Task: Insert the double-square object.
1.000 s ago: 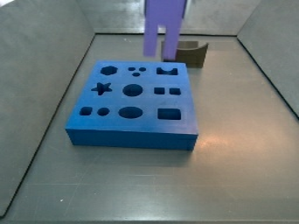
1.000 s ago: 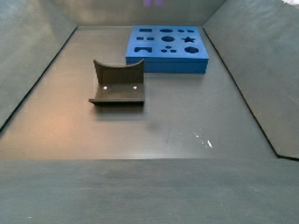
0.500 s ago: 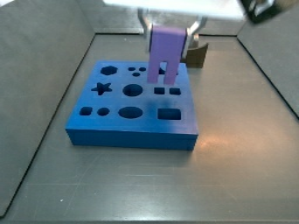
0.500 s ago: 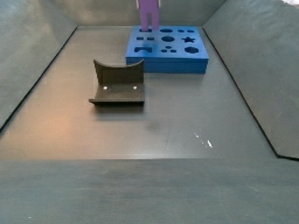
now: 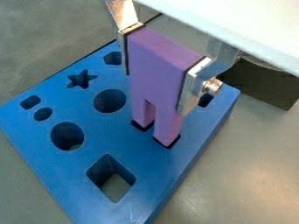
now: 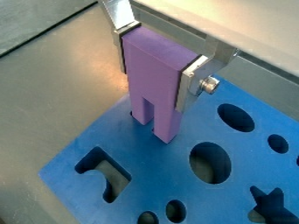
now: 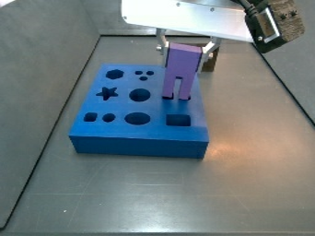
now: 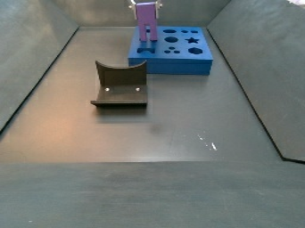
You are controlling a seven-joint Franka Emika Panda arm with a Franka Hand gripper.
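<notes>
The double-square object point(image 5: 158, 83) is a purple block with two square legs. My gripper point(image 5: 162, 57) is shut on its upper part and holds it upright, as both wrist views show point(image 6: 155, 83). The leg tips are down at the two small square holes near the edge of the blue block point(image 5: 70, 166). In a side view the purple piece point(image 7: 181, 69) stands on the blue block point(image 7: 135, 134) under the gripper point(image 7: 182, 46). It also shows in a side view point(image 8: 145, 20) at the far-left corner of the blue block point(image 8: 179, 61).
The blue block has several other cutouts: a star point(image 7: 107, 92), round holes point(image 7: 140, 94), a large square point(image 7: 180, 120) and an arch slot point(image 6: 103, 166). The fixture point(image 8: 119, 85) stands on the floor apart from the block; it also shows behind the gripper point(image 7: 212, 57).
The gripper has come down with the purple piece, from high above the block's far side to its legs meeting the two square holes.
</notes>
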